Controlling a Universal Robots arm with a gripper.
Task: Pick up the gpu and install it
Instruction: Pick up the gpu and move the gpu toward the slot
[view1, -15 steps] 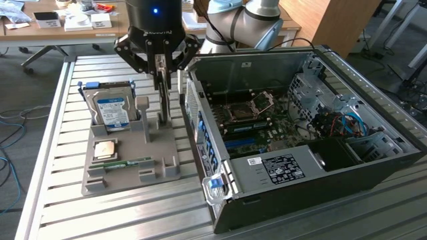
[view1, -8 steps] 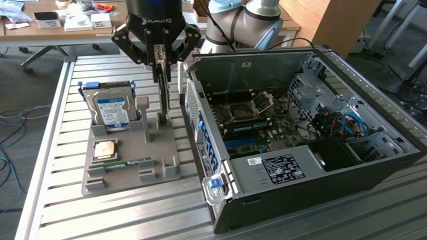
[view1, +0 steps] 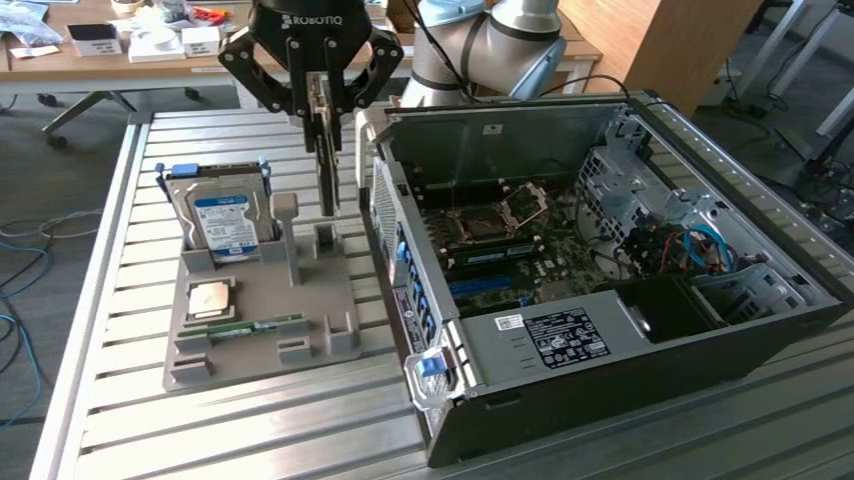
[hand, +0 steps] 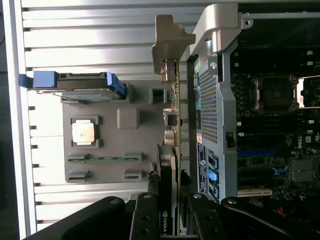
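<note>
My gripper (view1: 320, 100) is shut on the gpu (view1: 326, 160), a thin green card that hangs edge-on and upright above the grey fixture (view1: 300, 290). The card's lower end hovers just over the fixture's back right slot posts, close to the wall of the open computer case (view1: 601, 250). In the wrist view the gpu (hand: 173, 125) runs away from the gripper (hand: 170, 200) as a narrow green edge, with its silver end bracket (hand: 170, 37) at the far end. Black fingers (hand: 145, 215) press on either side of the card. The fan face is hidden.
The fixture also carries a silver hard drive (view1: 224, 220) standing upright, a processor chip (view1: 210, 298) and a narrow memory stick (view1: 254, 327). The case lies open with its motherboard (view1: 507, 240) and blue slots (view1: 487, 288) exposed. Everything rests on a slatted metal table (view1: 200, 430).
</note>
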